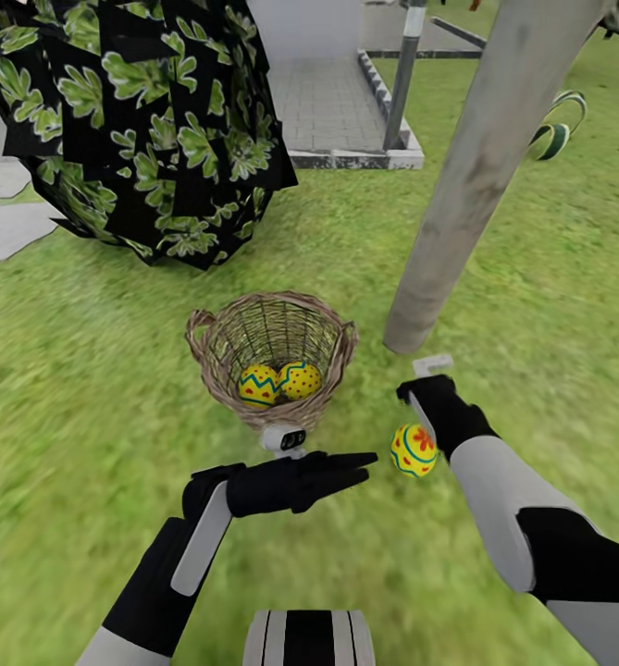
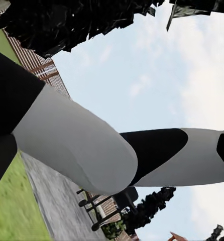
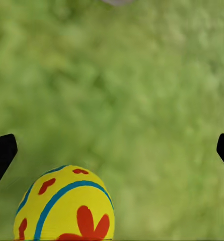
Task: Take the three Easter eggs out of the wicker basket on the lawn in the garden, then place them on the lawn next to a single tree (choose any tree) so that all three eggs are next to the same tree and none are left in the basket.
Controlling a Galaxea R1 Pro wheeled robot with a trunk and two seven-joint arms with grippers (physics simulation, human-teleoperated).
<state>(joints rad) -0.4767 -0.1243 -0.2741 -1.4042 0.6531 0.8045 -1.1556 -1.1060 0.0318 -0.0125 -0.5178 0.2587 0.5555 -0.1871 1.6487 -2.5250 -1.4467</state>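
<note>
Nearest the camera in the head view, the left gripper is seen extended sideways, level above the lawn, its black fingers pointing toward the right arm; whether the jaws are parted or closed cannot be told. Nothing is seen between its fingers. In the left wrist view, the black-and-white right arm is seen against sky, with brick paving and dark foliage at the edges.

Just beyond, the right gripper is seen above the grass, pointed down. In the right wrist view its two black fingertips are spread wide apart, so the jaws are seen to be open. One Easter egg, yellow with a blue band and a red flower, is seen between and beneath them; it is not clasped by either finger, and whether it rests on the grass cannot be told.

Further out, the wicker basket is set upright on the lawn, and two more eggs are held inside it, side by side and touching.

Just beside the basket, the pale trunk of the tree is rooted in the grass, near the flower egg. Beyond, a black-and-green bush and grey paving are seen.
</note>
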